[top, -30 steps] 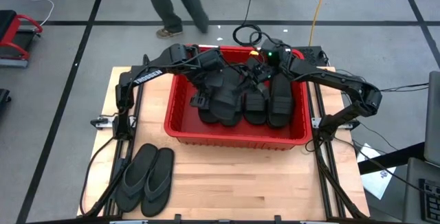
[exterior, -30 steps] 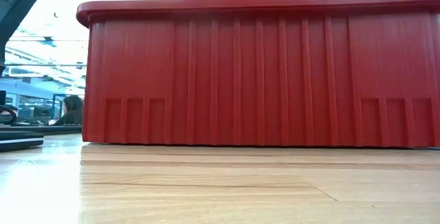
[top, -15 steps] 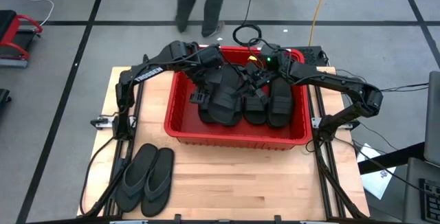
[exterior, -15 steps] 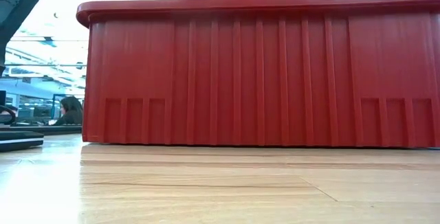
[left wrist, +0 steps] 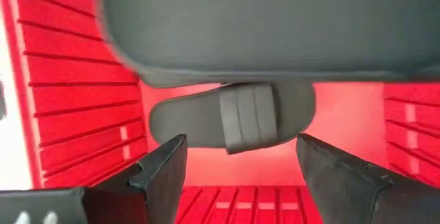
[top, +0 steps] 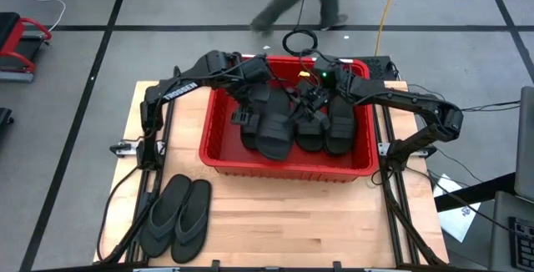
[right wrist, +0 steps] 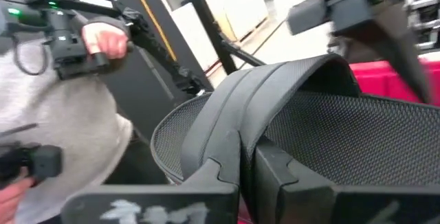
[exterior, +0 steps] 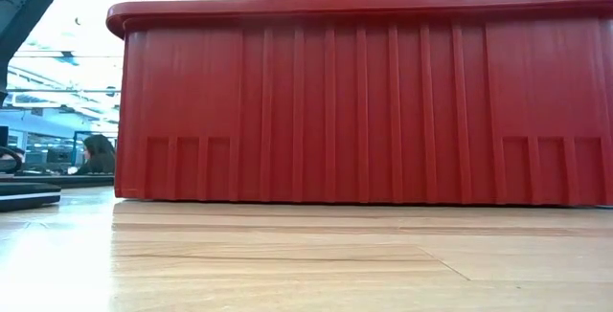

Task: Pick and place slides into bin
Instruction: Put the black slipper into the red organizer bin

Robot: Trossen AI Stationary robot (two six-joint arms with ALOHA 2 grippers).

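The left gripper (top: pixel 250 97) is over the back left part of the red bin (top: pixel 219 157), and its fingers (left wrist: pixel 162 174) are spread wide with nothing between them. A second ago it hung a bit farther toward the middle of the bin; now it has pulled back a little toward the bin's back left corner. In the left wrist view a big slide (left wrist: pixel 275 25) hangs close above, and another slide (left wrist: pixel 234 117) lies flat on the bin floor below. The right gripper (top: pixel 313 98) is over the back of the bin, near the middle, and it is clenched on the strap of a slide (right wrist: pixel 275 114). That grip has not changed. Several slides (top: pixel 288 122) are already piled in the bin. Two flip-flops (top: pixel 177 216) still lie side by side on the desk (top: pixel 275 222), near its front left corner, well apart from the bin. So the job looks almost done: the slide held by the right gripper has to drop in, and the flip-flops stay on the desk. A person (top: pixel 300 1) walks past on the floor behind the desk.
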